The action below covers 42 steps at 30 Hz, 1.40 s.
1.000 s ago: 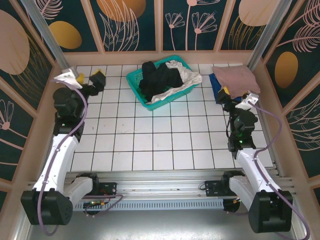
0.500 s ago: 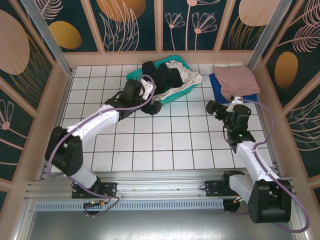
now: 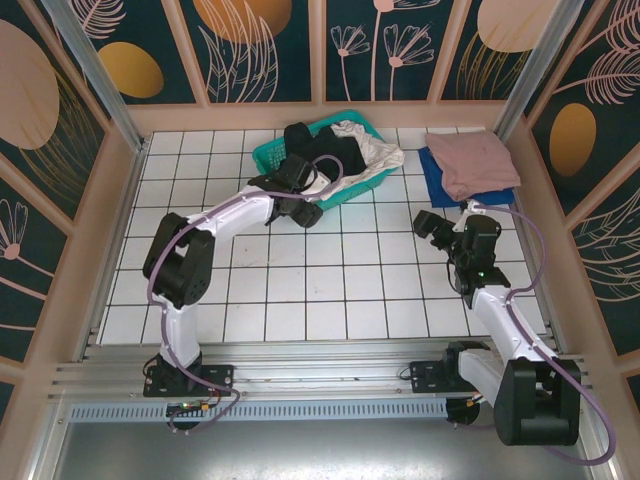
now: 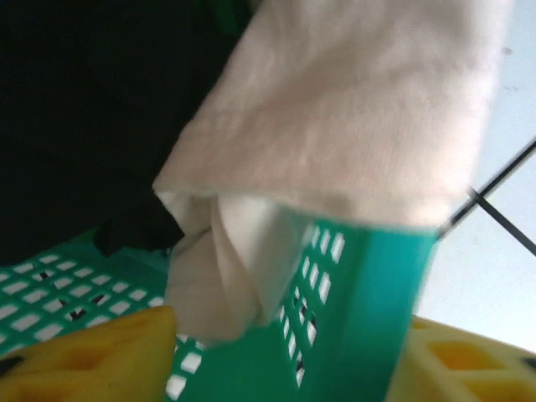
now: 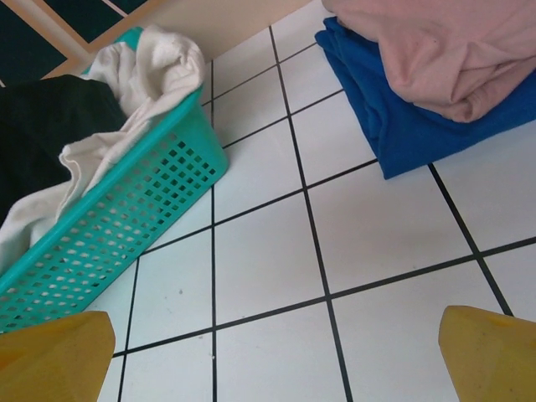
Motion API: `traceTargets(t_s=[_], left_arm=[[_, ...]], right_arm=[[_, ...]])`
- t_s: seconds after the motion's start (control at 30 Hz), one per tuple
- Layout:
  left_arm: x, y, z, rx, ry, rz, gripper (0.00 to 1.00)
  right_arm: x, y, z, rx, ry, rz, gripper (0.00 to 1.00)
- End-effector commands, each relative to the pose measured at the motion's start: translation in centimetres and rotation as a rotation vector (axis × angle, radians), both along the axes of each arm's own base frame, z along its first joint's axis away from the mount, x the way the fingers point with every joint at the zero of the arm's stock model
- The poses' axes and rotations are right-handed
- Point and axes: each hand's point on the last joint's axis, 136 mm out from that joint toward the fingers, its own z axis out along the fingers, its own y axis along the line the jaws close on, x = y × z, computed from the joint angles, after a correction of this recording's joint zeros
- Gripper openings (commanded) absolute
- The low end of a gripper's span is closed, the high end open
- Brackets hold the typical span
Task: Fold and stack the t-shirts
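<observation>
Your left end effector (image 4: pixel 280 360) straddles a wall of the teal plastic mesh basket (image 5: pixel 126 226) and a hanging white cloth (image 4: pixel 352 109). Its fingers (image 4: pixel 84 364) are partly apart, and I can't tell if they grip. The black cloth t-shirt (image 5: pixel 42 134) lies heaped in that basket. Your right end effector (image 5: pixel 268 360) gapes wide above the white-tiled table (image 5: pixel 368 226), near the folded dusty-pink t-shirt (image 5: pixel 435 50) stacked on the folded blue t-shirt (image 5: pixel 402 126).
</observation>
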Motion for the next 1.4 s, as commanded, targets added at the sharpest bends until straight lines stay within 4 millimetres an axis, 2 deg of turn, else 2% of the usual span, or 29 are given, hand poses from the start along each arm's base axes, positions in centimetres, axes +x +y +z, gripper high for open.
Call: traceTargets(t_s=[0.0,0.1,0.17,0.27,0.33,0.47,0.6,0.7,0.83,0.93,1.0,1.1,1.27,1.37], left_arm=[[-1.4,1.1,-1.5,0.07,0.087,0.028,0.43],[-1.8,1.7,-0.1,0.042,0.064,0.071,0.26],[-2.3,2.8,0.7,0.043,0.036,0.117,0.19],[-3.1,6.0,2.4,0.059,-0.028,0.236,0.07],[-4.1,8.5,3.7,0.057,-0.062,0.313,0.04],[-4.8,14.7,4.6,0.069,-0.144,0.451,0.0],[-1.9,21.1,7.1,0.139,-0.301,0.663,0.0],[-0.7,23.9,6.8,0.214,-0.325,0.719,0.0],[0.0,26.2,6.3,0.195,-0.336,0.703,0.0],[0.5,28.7,6.3,0.17,-0.336,0.732,0.0],[0.8,29.9,5.9,0.211,-0.335,0.735,0.0],[1.6,30.5,5.5,0.248,-0.33,0.728,0.0],[2.2,31.6,6.7,0.173,-0.39,0.766,0.0],[2.0,32.6,6.2,0.201,-0.376,0.806,0.03]], right_arm=[[-0.3,-0.7,-0.4,-0.027,0.005,-0.012,0.99],[-0.3,-1.0,-0.5,-0.02,0.007,-0.019,0.99],[-0.3,-1.0,-0.6,-0.014,0.007,-0.013,0.99],[-0.4,-1.0,-0.8,-0.009,0.011,-0.012,0.99],[-0.4,-1.0,-0.9,-0.011,0.013,-0.011,0.99],[-0.4,-1.2,-1.0,-0.01,0.018,-0.017,0.99],[-0.1,-0.8,-1.5,0.003,0.025,0.0,0.99],[-0.1,-0.8,-1.9,-0.001,0.047,0.004,0.99],[-0.1,-1.2,-2.0,-0.011,0.054,-0.009,0.99],[-0.2,-1.4,-2.0,-0.016,0.056,-0.018,0.99],[-0.2,-1.4,-1.9,-0.014,0.054,-0.017,0.99],[-0.1,-1.3,-2.0,-0.012,0.061,-0.012,0.99],[0.0,-1.3,-1.9,-0.012,0.074,-0.012,0.99],[0.0,-1.4,-1.5,-0.018,0.073,-0.015,0.99]])
